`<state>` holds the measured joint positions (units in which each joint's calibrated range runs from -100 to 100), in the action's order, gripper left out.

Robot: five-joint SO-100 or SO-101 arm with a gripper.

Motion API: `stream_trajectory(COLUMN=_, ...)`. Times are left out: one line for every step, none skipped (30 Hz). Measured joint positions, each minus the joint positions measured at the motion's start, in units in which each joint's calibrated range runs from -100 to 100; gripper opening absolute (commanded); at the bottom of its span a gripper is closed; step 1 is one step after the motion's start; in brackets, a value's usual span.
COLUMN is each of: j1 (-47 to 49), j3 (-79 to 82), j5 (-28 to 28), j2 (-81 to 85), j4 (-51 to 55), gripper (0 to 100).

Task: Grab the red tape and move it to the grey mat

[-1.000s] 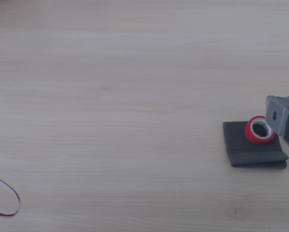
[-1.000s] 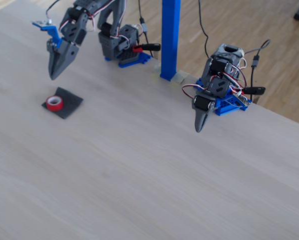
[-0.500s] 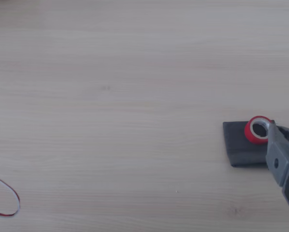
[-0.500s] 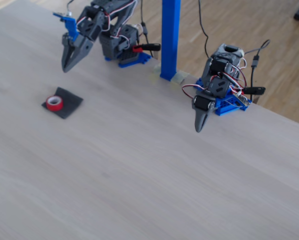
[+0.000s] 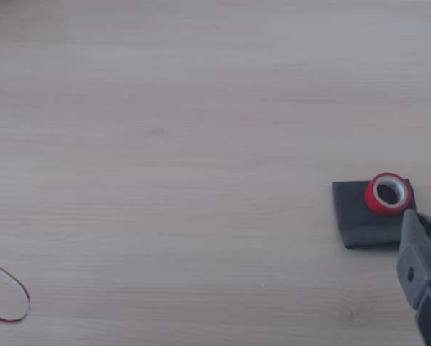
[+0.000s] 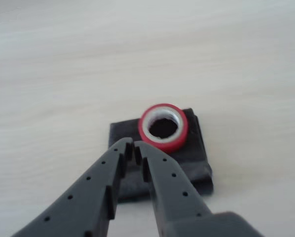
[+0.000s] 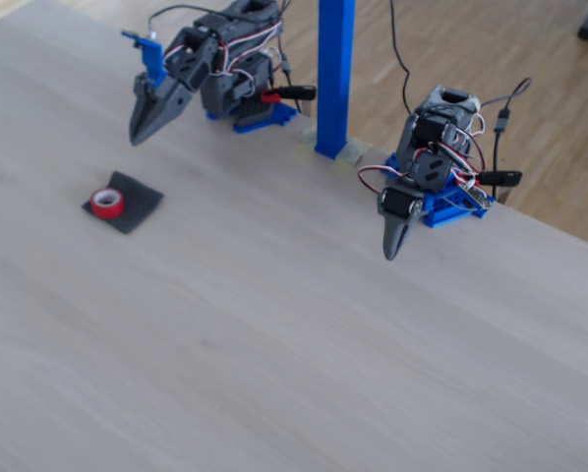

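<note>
Red tape (image 6: 163, 127) lying flat on the grey mat (image 6: 199, 158), toward one corner, its pale core facing up; the mat rests on the pale wooden surface (image 5: 165, 144). The pincer (image 6: 133, 148) hangs just short of the roll, its fingers drawn nearly together and holding nothing. In the fixed view the arm carrying it (image 7: 191, 74) stands clear above and beside the mat, while a second arm (image 7: 422, 167) sits well apart near a blue post (image 7: 333, 74). A red-and-white wire loop (image 5: 14, 292) lies far off at the surface's edge.

Judged from this arrangement, the placement looks complete. Remaining hazards: the roll sits close to the mat's edge, so a low pincer sweeping across could nudge it off; a fingertip dragging on the cloth could shift the mat itself.
</note>
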<state>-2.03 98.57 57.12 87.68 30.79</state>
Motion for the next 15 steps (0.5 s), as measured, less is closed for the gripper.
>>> stream_trajectory(j1=0.1, j3=0.1, j5=0.0, j2=1.5, j4=1.4, gripper=2)
stream_trajectory(j1=0.3, j3=0.1, j5=0.0, j2=2.5, j4=3.1, gripper=2)
stream_trajectory(j1=0.5, j3=0.1, j5=0.0, j2=2.7, j4=5.2, gripper=2)
stream_trajectory(j1=0.3, j3=0.1, j5=0.0, j2=3.4, j4=7.5, gripper=2)
stream_trajectory(j1=-0.2, j3=0.1, j5=0.0, j2=4.5, j4=9.8, gripper=2)
stream_trajectory(j1=-0.5, j3=0.1, j5=0.4, j2=5.3, j4=12.3, gripper=2)
stream_trajectory(j1=-0.5, j3=0.1, j5=0.8, j2=6.6, j4=14.7, gripper=2)
stream_trajectory(j1=-0.3, j3=0.0, j5=1.1, j2=7.4, j4=17.2, gripper=2)
stream_trajectory(j1=-0.2, j3=0.0, j5=1.2, j2=8.5, j4=19.4, gripper=2)
stream_trajectory(j1=-0.2, j3=-0.1, j5=1.4, j2=9.2, j4=21.6, gripper=2)
stream_trajectory(j1=-0.2, j3=-0.1, j5=1.5, j2=9.7, j4=23.6, gripper=2)
stream_trajectory(j1=-0.2, j3=-0.1, j5=1.5, j2=10.0, j4=25.3, gripper=2)
stream_trajectory(j1=-0.2, j3=-0.1, j5=1.6, j2=10.2, j4=26.4, gripper=2)
stream_trajectory(j1=-0.2, j3=-0.1, j5=1.6, j2=10.2, j4=27.5, gripper=2)
stream_trajectory(j1=-0.2, j3=-0.1, j5=1.6, j2=10.3, j4=28.5, gripper=2)
